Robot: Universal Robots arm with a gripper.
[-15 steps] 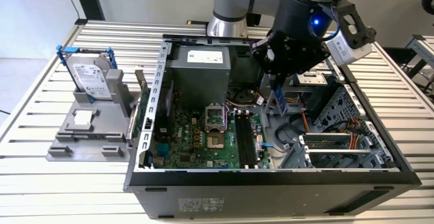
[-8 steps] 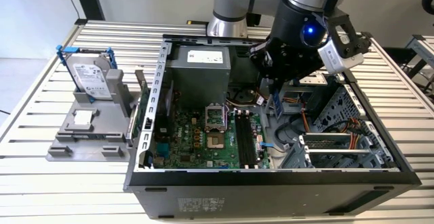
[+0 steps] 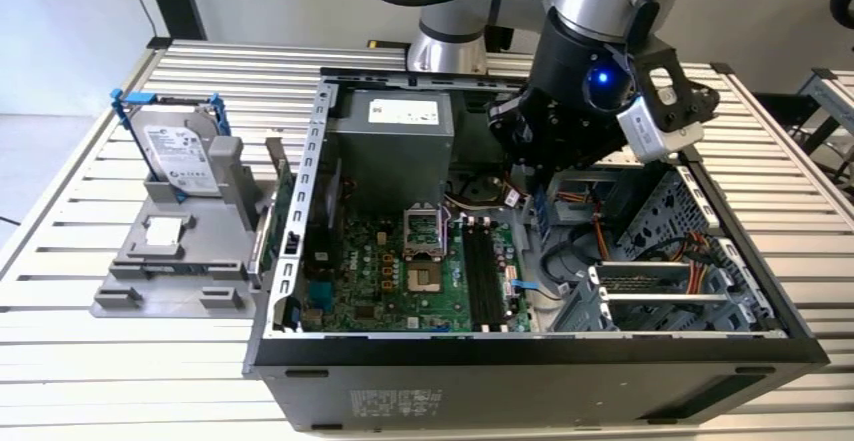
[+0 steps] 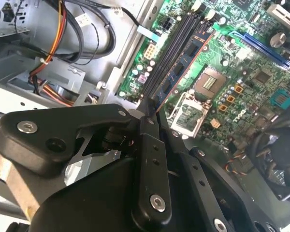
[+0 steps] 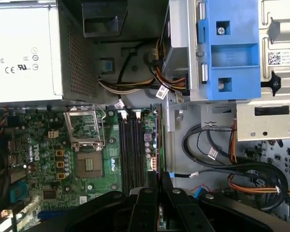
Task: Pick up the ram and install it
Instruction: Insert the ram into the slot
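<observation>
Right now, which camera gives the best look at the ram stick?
The second wrist view: the ram runs edge-up from the shut claw over the motherboard slots, blue board and black chips plain. The first wrist view gives just its thin edge. In the exterior view it shows only small, below the gripper.

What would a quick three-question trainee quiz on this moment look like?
1. True or false: the gripper is shut on the ram.
2. Pick one. The ram is nearest to: A) the power supply, B) the memory slots on the motherboard, C) the fan.
3. Short answer: where does the hard drive stand?

Key
1. True. The ram sticks out from between the closed fingers in the second wrist view.
2. B. It is held close beside the slots.
3. Outside the case, upright on the grey stand at the exterior view's left.
</observation>
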